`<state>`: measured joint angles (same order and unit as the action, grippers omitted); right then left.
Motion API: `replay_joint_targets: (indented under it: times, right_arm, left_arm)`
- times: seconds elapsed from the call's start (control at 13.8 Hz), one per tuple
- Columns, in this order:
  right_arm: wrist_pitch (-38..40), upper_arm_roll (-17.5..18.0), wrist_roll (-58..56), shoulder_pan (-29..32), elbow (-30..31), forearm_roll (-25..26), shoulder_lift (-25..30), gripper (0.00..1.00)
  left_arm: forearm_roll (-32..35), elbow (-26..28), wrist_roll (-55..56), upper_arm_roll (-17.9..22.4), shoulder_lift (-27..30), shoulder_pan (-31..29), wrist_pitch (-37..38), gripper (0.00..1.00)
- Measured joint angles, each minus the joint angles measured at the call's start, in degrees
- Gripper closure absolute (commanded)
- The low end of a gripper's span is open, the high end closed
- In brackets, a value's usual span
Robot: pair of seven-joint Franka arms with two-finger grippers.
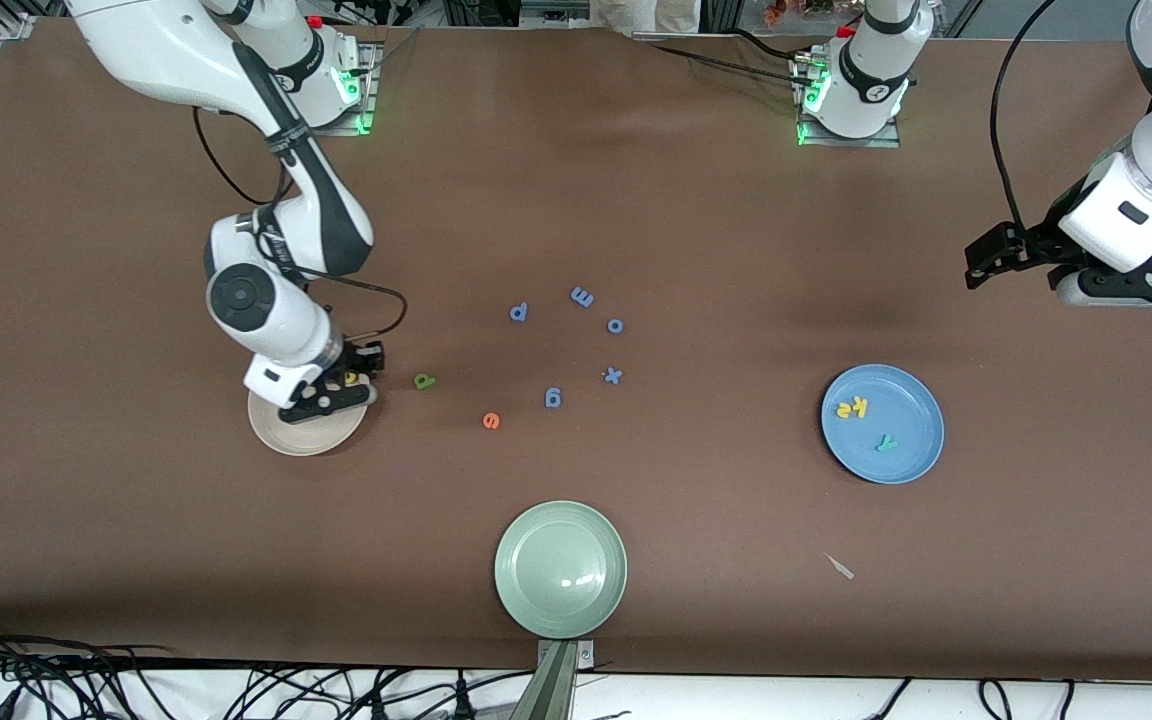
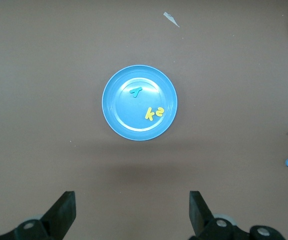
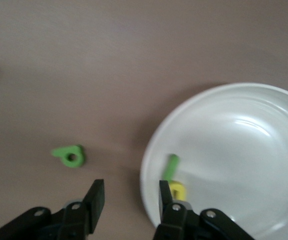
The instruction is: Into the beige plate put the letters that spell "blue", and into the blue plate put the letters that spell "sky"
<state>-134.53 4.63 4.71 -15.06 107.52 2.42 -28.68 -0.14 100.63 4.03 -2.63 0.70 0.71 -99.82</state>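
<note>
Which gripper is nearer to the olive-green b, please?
Right. The right gripper hangs over the beige plate beside the b; the left gripper waits above the blue plate's end.

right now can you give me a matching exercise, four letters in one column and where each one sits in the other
Letters:
1. yellow k
2. orange e
3. green l
4. blue x

Places:
A. in the beige plate
B. in the blue plate
C. on the table among the blue letters
D. on the table, nearer the front camera than the olive-green b

Pairs: 1-B, 2-D, 3-A, 4-C
</note>
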Motion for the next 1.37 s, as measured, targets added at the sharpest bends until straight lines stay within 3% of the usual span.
replay_joint_targets:
  times: [0.43,1.37]
  right_arm:
    - [-3.1,2.0,2.6,-3.0,-2.7,0.0,-5.4,0.44]
    - [-8.9,2.0,2.7,-2.9,0.5,0.0,-7.0,0.42]
  left_arm:
    - [0.0,0.0,0.0,0.0,0.0,0.0,0.1,0.00]
    - [0.0,0.0,0.0,0.0,-0.3,0.0,0.1,0.00]
